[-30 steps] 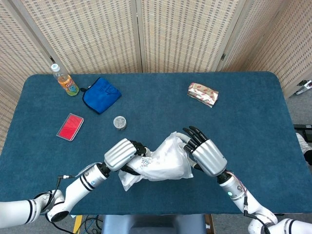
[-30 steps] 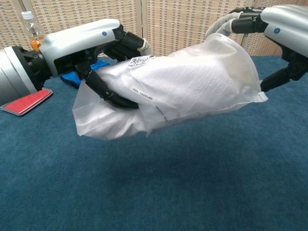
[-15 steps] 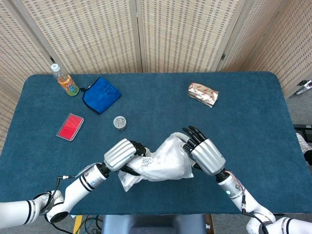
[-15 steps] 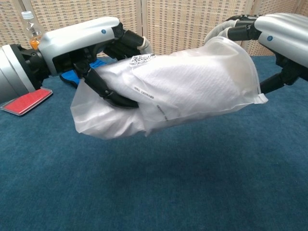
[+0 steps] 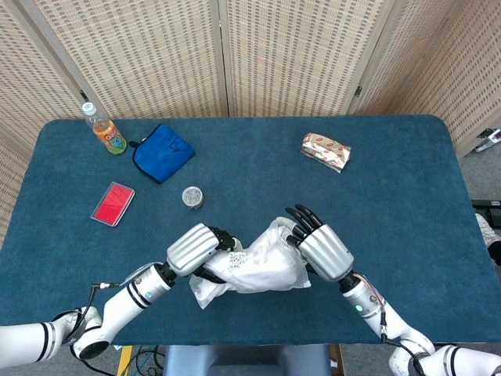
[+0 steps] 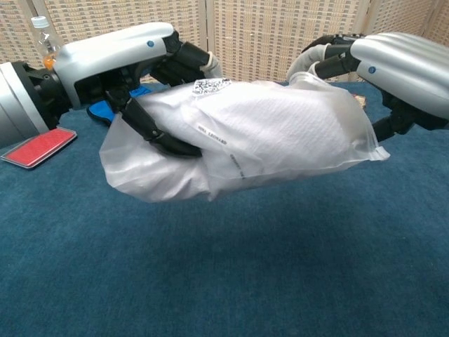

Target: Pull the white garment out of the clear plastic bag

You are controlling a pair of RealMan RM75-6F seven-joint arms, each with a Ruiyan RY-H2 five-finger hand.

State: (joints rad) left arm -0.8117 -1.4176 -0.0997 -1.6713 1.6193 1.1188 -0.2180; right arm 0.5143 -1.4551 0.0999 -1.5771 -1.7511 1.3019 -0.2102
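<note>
Bag (image 6: 238, 144) with garment (image 6: 280, 130) is hanging between my hands: left hand (image 5: 196, 249) gripping one end, right hand (image 5: 317, 249) clutching the other.

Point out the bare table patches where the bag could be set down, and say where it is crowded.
Free: the wide right side of the table, below the patterned packet; also the middle strip between that packet and the blue pouch. Crowded: the far left corner, with the bottle, pouch, red card and small tin.
</note>
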